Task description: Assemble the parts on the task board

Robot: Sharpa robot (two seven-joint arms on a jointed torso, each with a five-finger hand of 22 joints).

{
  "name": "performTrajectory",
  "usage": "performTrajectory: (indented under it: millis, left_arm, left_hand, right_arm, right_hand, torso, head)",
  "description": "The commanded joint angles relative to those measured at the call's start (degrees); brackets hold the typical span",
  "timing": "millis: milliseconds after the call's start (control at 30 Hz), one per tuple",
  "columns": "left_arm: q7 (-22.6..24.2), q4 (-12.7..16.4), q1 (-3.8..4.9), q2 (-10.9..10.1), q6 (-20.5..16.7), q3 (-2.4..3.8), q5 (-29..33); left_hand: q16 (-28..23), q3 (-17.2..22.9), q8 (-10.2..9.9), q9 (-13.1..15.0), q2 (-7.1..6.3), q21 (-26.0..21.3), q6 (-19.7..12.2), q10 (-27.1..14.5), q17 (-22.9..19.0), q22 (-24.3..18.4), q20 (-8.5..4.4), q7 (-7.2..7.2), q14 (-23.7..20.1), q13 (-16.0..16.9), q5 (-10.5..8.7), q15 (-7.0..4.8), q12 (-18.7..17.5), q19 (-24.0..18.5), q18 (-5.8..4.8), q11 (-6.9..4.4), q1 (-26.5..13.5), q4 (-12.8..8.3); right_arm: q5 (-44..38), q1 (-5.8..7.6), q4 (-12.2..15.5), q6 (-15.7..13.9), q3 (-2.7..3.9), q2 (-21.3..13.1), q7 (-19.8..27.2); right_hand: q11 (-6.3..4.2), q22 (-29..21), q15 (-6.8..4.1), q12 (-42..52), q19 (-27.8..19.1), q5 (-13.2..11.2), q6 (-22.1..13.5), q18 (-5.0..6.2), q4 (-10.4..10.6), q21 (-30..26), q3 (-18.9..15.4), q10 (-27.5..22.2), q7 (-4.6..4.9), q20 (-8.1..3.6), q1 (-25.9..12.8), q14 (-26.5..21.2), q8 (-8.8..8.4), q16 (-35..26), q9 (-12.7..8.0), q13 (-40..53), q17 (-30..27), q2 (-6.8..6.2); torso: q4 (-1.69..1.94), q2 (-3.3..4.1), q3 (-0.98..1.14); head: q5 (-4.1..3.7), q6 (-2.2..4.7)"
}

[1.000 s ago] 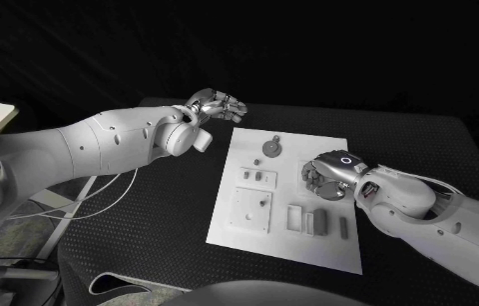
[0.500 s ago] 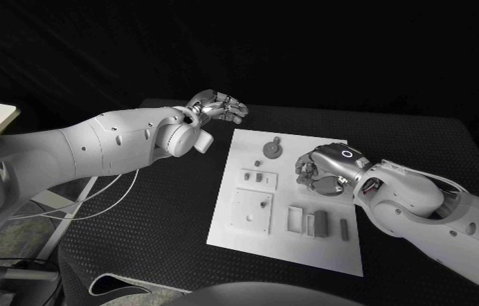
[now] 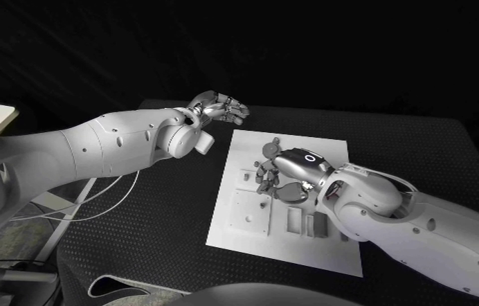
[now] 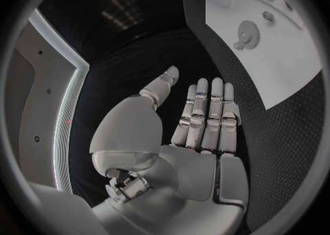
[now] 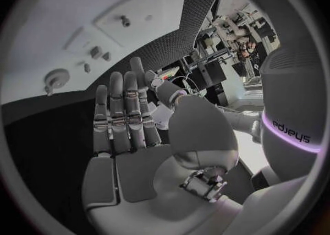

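Task board (image 3: 250,231), the flat white plate, sits mid-table with small grey parts on it, including a grey gear-shaped piece (image 3: 273,147) near its far edge. Right hand (image 3: 278,175) hangs low over the board's middle, thumb and index finger pinched together and palm bare, probably carrying a small part to place it. Left hand (image 3: 218,106) hovers off the board's far-left corner, fingers loosely apart and holding nothing, likely just parked clear. Whatever's directly under the right hand is covered, so can't tell which spot it's after.
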Motion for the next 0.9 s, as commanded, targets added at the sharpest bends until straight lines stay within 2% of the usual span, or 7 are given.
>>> performTrajectory:
  millis: [33,67,200,267,400,900]
  left_arm:
    - [0.5,0.1,0.09,0.4,0.4,0.04,0.3]
    - [0.5,0.1,0.09,0.4,0.4,0.04,0.3]
    - [0.4,0.1,0.09,0.5,0.4,0.04,0.3]
    - [0.4,0.1,0.09,0.6,0.3,0.05,0.3]
    - [0.5,-0.1,0.09,0.9,0.3,0.05,0.3]
    - [0.4,0.0,0.10,1.0,0.4,0.05,0.3]
  left_hand:
    - [-0.4,-0.4,0.4,-0.1,0.40,0.3,-0.5,-0.4,0.1,-0.1,0.09,-0.02,0.1,-0.1,-0.06,0.24,-0.1,-0.5,-0.28,0.08,0.3,-0.1]
    - [-0.4,-0.4,0.4,-0.1,0.40,0.3,-0.5,-0.4,0.1,-0.1,0.09,-0.02,0.1,-0.1,-0.06,0.24,-0.1,-0.5,-0.28,0.08,0.3,-0.1]
    - [-0.4,-0.4,0.4,-0.1,0.40,0.3,-0.4,-0.4,0.1,-0.1,0.09,-0.03,0.1,-0.1,-0.06,0.23,-0.1,-0.5,-0.28,0.07,0.3,-0.1]
    - [-0.4,-0.4,0.4,-0.1,0.38,0.3,-0.4,-0.3,0.1,-0.1,0.09,-0.03,0.1,-0.1,-0.07,0.24,-0.1,-0.5,-0.28,0.06,0.3,-0.1]
    - [-0.5,-0.4,0.4,-0.1,0.37,0.3,-0.4,-0.3,0.1,-0.1,0.10,-0.04,0.1,-0.1,-0.07,0.24,-0.1,-0.5,-0.29,0.06,0.3,-0.1]
    - [-0.5,-0.4,0.4,-0.1,0.36,0.3,-0.4,-0.3,0.2,-0.2,0.10,-0.05,0.1,-0.1,-0.07,0.24,-0.1,-0.5,-0.30,0.05,0.2,-0.1]
  right_arm:
    - [-0.9,-0.35,-1.0,1.1,-1.11,1.1,1.7]
    - [-0.9,-0.45,-1.5,1.1,-1.49,1.6,1.8]
    - [-2.0,-1.47,-2.8,1.2,-2.11,3.2,1.9]
    - [-3.4,-1.94,-3.5,1.2,-2.54,4.0,2.0]
    - [-3.9,-2.59,-4.8,1.2,-3.30,5.1,2.2]
    - [-7.1,-3.55,-7.5,1.0,-4.74,6.9,1.9]
  right_hand:
    - [0.13,0.4,0.27,-0.1,0.0,0.0,-0.1,0.78,0.2,-0.2,0.0,-0.3,0.25,0.18,0.2,0.1,0.22,-0.3,1.3,0.1,0.1,0.50]
    - [0.14,0.4,0.27,-0.1,0.0,0.0,-0.1,0.78,0.2,-0.2,0.0,-0.3,0.26,0.18,0.2,0.1,0.22,-0.3,1.3,0.1,0.1,0.50]
    - [0.14,0.4,0.27,-0.2,0.0,0.0,-0.1,0.78,0.2,-0.3,0.0,-0.3,0.26,0.18,0.2,0.1,0.21,-0.3,1.3,0.1,0.1,0.52]
    - [0.14,0.4,0.27,-0.2,0.0,0.0,-0.1,0.79,0.2,-0.3,0.0,-0.3,0.26,0.18,0.2,0.1,0.21,-0.3,1.4,0.1,0.1,0.52]
    - [0.15,0.5,0.28,-0.2,0.0,0.0,-0.1,0.79,0.2,-0.3,0.0,-0.3,0.26,0.19,0.2,0.1,0.21,-0.3,1.4,0.1,0.1,0.51]
    - [0.14,0.5,0.28,-0.2,0.0,0.0,-0.1,0.81,0.2,-0.4,-0.1,-0.3,0.26,0.19,0.3,0.1,0.21,-0.3,1.4,0.2,0.1,0.49]
  torso:
    - [0.20,-0.03,-0.10]
    - [0.23,-0.04,-0.09]
    - [0.18,-0.02,-0.02]
    - [0.12,-0.02,-0.02]
    - [0.06,-0.02,0.07]
    - [0.00,0.00,0.06]
  head:
    - [0.19,-0.12]
    - [0.37,-0.26]
    - [0.89,-0.58]
    - [1.62,-0.87]
    - [2.32,-1.29]
    - [2.57,-1.54]
